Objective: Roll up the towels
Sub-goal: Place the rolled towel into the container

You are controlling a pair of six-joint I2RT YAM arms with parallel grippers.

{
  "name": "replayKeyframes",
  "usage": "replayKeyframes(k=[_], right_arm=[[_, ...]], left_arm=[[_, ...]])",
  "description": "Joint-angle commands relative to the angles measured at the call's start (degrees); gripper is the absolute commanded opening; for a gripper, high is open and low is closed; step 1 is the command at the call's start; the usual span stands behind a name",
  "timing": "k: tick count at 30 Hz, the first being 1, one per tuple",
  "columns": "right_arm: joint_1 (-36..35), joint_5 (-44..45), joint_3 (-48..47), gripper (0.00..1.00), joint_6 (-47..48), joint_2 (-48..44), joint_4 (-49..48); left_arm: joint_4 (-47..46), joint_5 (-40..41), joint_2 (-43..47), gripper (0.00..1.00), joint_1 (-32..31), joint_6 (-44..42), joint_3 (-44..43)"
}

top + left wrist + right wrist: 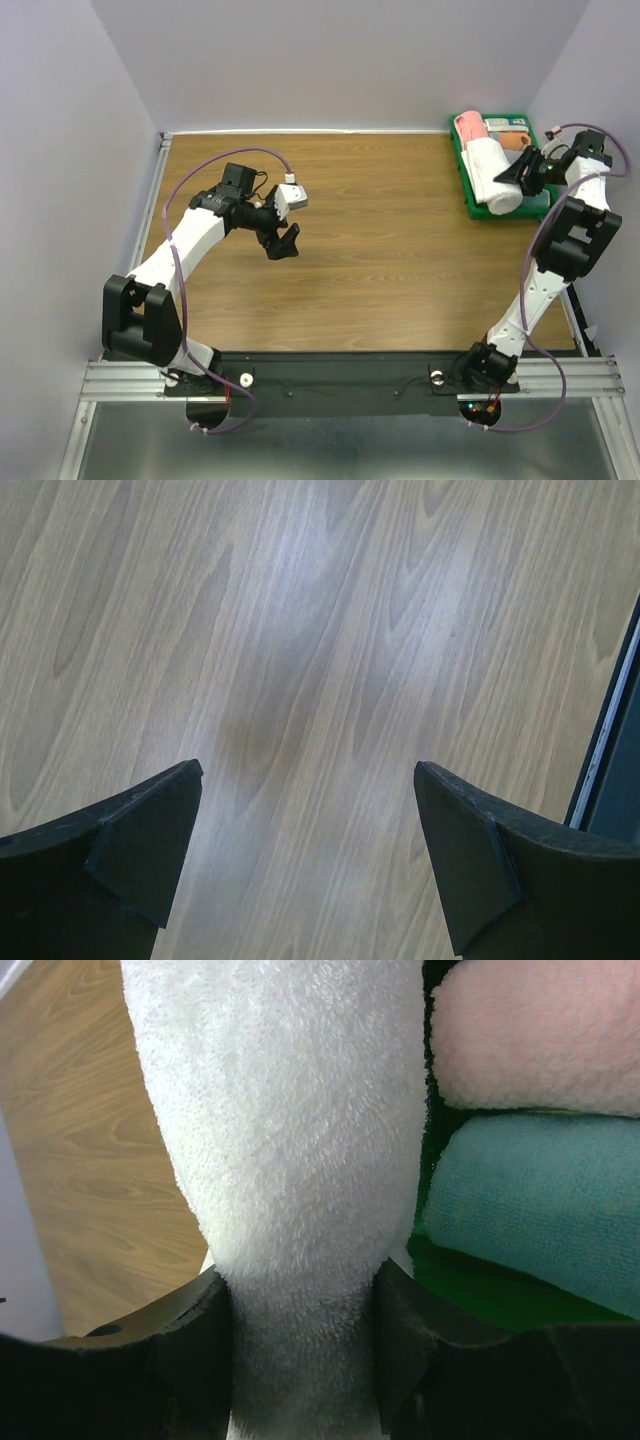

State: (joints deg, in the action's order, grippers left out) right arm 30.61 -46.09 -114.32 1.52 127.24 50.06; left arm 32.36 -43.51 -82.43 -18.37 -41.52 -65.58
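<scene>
Top external view: the left tool (285, 240) hangs over the bare wooden desk (380, 250) in its left half, well apart from every towel. The right tool (515, 172) is at the far right corner, over the green tray (461, 170), at the near end of a rolled white towel (492, 175) that lies lengthwise in the tray. A pink towel (470, 125) lies at the tray's far end, just beyond the white one. Left wrist view: the two fingers (140, 860) stand wide apart with only wood grain between them; nothing is gripped. Right wrist view: both fingers (180, 1350) press against the sides of the white towel, pinching it to a narrow waist, so this tool is closed on it. Right of the white roll the pink towel sits beside a teal towel (540, 1200), with green tray floor showing below them.
</scene>
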Motion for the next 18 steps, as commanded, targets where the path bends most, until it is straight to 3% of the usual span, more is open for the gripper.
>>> replayKeyframes(k=[1, 11, 18], right_arm=[[-1.87, -3.66, 2.25, 0.01, -2.31, -1.03, -7.44], [-0.56, -5.77, 10.52, 0.01, 1.82, -15.78, -6.73], [2.87, -4.2, 2.72, 0.01, 0.67, -16.15, -6.65]], left_arm=[[-0.02, -1.76, -0.09, 0.99, -0.17, -0.23, -0.69], [1.22, -2.2, 0.87, 0.99, -0.17, -1.81, 0.45], [1.3, -2.99, 1.05, 0.99, -0.17, -1.9, 0.54]])
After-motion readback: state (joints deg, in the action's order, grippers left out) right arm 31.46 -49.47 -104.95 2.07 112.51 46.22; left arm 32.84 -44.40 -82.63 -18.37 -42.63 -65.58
